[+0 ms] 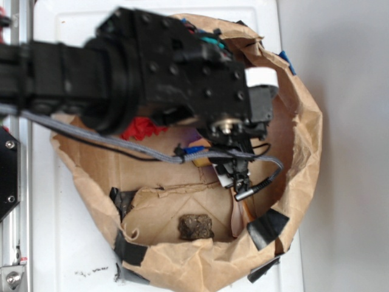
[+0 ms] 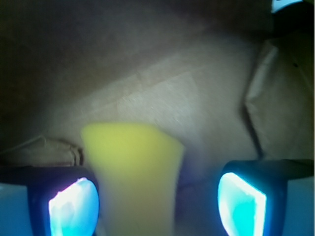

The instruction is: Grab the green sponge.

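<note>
The green sponge (image 2: 130, 172) shows in the wrist view as a blurred yellow-green block on the brown paper floor. It stands between my gripper's (image 2: 157, 196) two fingers. It sits close beside the left fingertip (image 2: 74, 206), and a clear gap separates it from the right fingertip (image 2: 241, 204). The jaws are spread wide and open. In the exterior view my gripper (image 1: 237, 176) hangs low inside the paper bag (image 1: 304, 140), and the arm covers most of what lies under it.
The bag's crumpled walls ring the space, patched with black tape (image 1: 267, 226). A dark brown lump (image 1: 196, 226) lies on the bag floor near the front. A red item (image 1: 143, 129) and a blue one (image 1: 193, 149) lie under the arm. A grey cable (image 1: 121, 143) crosses the bag.
</note>
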Robot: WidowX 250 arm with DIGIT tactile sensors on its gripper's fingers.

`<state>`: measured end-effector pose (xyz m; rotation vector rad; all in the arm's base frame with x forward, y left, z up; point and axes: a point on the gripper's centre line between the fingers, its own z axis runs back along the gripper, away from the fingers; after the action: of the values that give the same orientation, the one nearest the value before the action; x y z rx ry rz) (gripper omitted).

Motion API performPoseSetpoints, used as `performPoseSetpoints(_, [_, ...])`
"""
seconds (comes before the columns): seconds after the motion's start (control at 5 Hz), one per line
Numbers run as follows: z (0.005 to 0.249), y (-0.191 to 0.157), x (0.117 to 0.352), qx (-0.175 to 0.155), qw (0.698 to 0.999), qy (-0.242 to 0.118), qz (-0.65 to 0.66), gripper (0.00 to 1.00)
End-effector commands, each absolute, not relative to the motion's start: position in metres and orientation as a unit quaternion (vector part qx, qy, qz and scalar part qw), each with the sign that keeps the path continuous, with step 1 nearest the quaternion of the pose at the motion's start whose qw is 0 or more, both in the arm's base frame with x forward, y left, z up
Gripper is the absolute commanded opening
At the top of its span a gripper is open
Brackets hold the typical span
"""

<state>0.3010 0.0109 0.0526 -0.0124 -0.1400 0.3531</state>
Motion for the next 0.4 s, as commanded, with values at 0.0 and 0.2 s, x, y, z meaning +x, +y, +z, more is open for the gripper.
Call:
performPoseSetpoints(0.0, [0.0574,0.009,0.3164,-0.001,0.98,-0.097,0.172,1.0])
performPoseSetpoints(0.2, [0.0611,0.0087,0.3072,-0.019,0.986,-0.076,0.145,1.0])
